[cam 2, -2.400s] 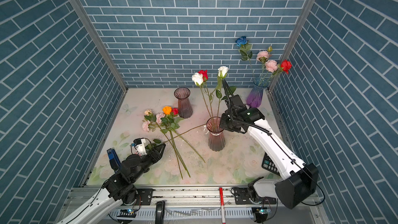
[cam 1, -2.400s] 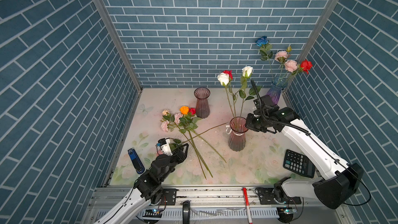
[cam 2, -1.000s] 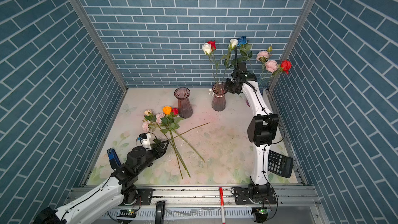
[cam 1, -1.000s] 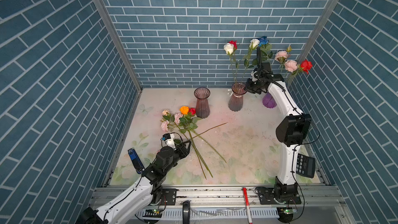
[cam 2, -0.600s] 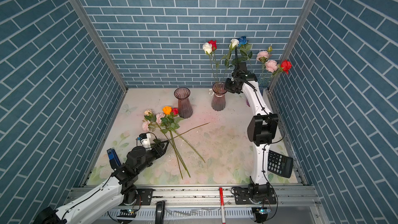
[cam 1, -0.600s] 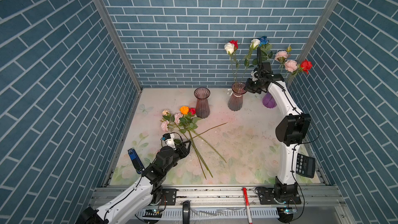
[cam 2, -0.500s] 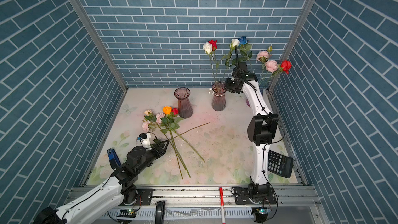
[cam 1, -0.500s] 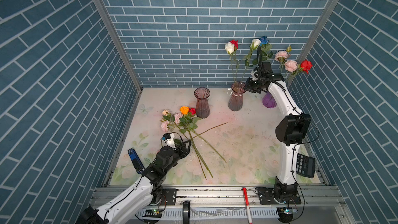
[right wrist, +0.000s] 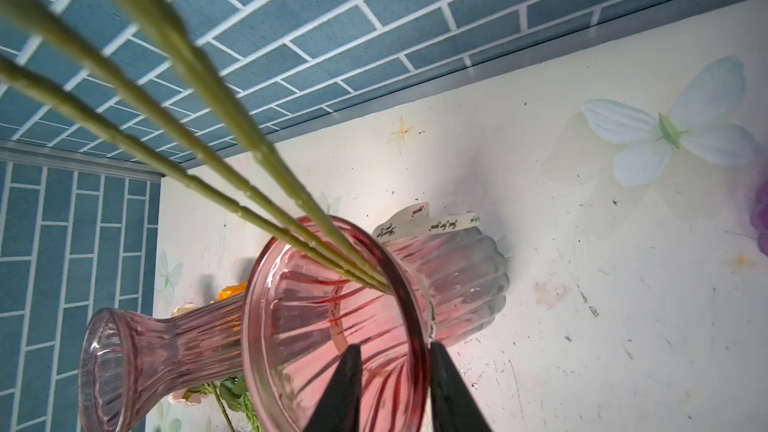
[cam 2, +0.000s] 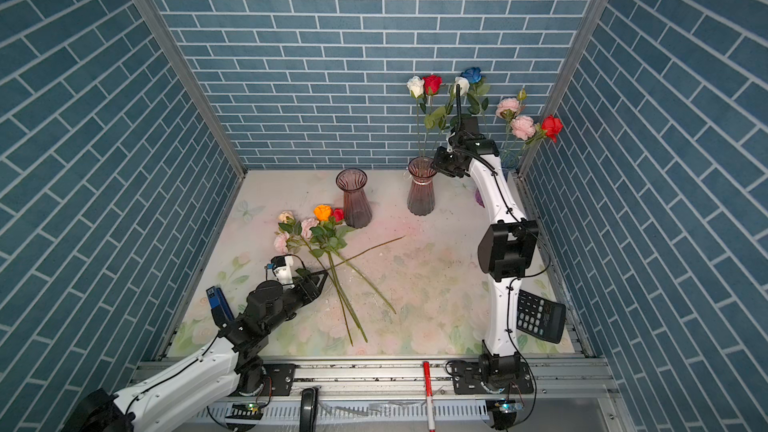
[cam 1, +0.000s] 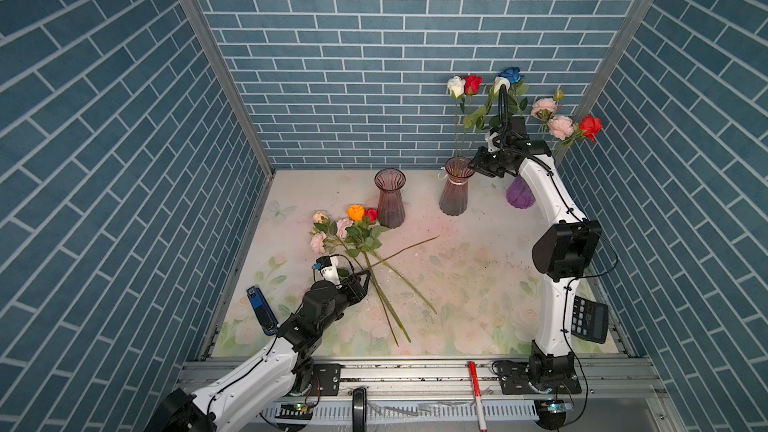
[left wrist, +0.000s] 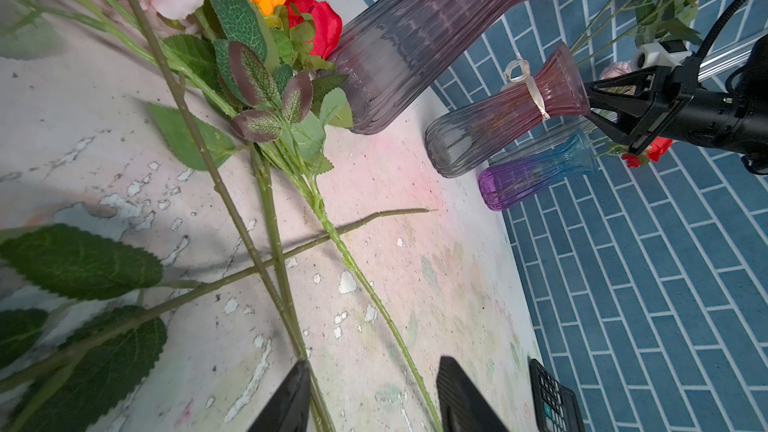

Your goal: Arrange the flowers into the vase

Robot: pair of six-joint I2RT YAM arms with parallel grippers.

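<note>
Floral-print table mat (cam 1: 478, 284): lies under both claws. Pink ribbed vase with ribbon (cam 1: 455, 195) (right wrist: 332, 326): stands upright by the back wall, with its rim between the jaws of the right claw (right wrist: 395, 347) (cam 1: 473, 164). One finger is inside the mouth and one outside; the jaws are slightly parted, the inner finger is clear of the glass, and nothing is gripped. Contents: three roses (cam 1: 467, 85), two white and one red, their stems crossing the mouth just ahead of the fingertips. Smoky purple vase (cam 1: 390, 201): upright and empty, between the two claws. Blue-to-purple vase (cam 1: 519, 197): just behind the right claw, partly hidden by its arm. Contents: mixed stems (cam 1: 557, 126), namely a blue rose, pink peonies and a red rose. Loose flowers (cam 1: 353, 230): lie flat on the mat, with orange, red, pink and cream blooms ahead of the left claw (cam 1: 365, 275) (left wrist: 370, 367), beside the foot of the empty vase. Their stems run between that claw's fingers; it is about half open, low, and holds nothing. Calculator (cam 1: 590, 320): well behind the right claw, by its arm's base. Changes: two seconds ago the pink vase was at mid-table in the right claw's grip. It now stands at the back, unmoved over the last second, and the jaws have loosened. The left claw has moved only slightly toward the stems.
</note>
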